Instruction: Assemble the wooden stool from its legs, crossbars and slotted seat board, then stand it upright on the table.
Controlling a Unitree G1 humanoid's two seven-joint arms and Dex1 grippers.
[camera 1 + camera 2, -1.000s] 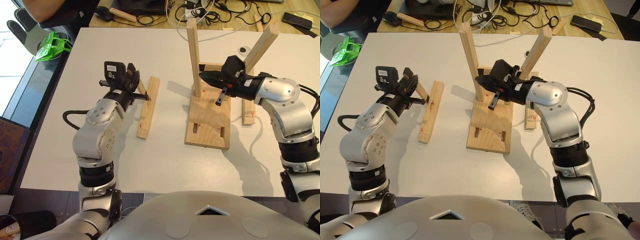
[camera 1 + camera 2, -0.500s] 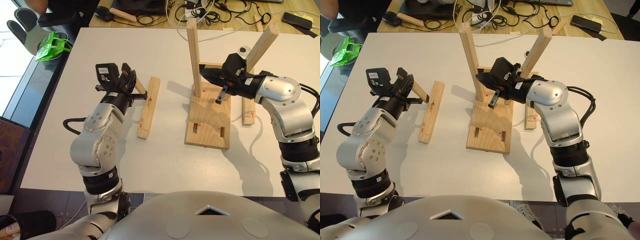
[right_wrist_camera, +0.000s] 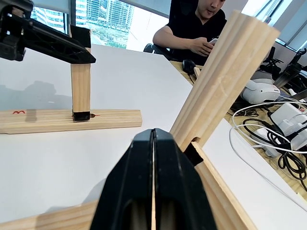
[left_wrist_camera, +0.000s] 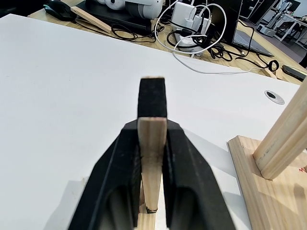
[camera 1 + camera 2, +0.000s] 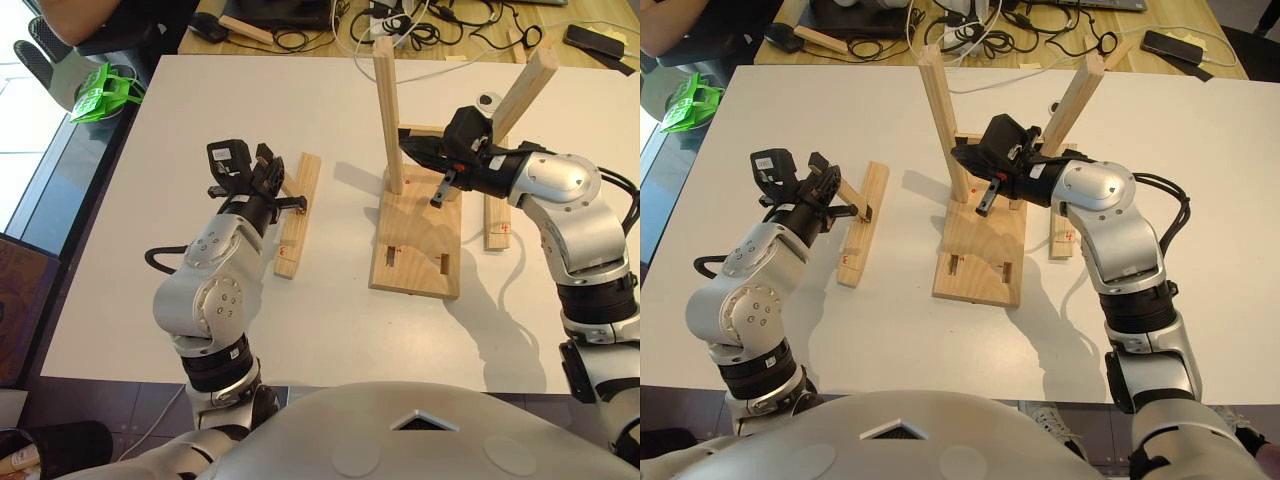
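Two legs stand in the slotted seat board while the left gripper holds a crossbar on a third.

On the white table [image 5: 250, 100], the seat board [image 5: 420, 255] lies flat with one leg [image 5: 386, 110] standing upright at its far left corner and a second leg [image 5: 522, 88] leaning outward at its far right corner. The right gripper [image 5: 410, 152] hovers low over the far end of the board, its fingers [image 3: 139, 191] pressed together with nothing between them, the tips just beside the upright leg. A spare leg [image 5: 497, 228] lies just right of the board. Well to the left, the left gripper [image 5: 290, 197] is clamped on a short crossbar [image 4: 152, 143], which stands on end on a flat-lying leg [image 5: 296, 215], its lower end at a dark slot.
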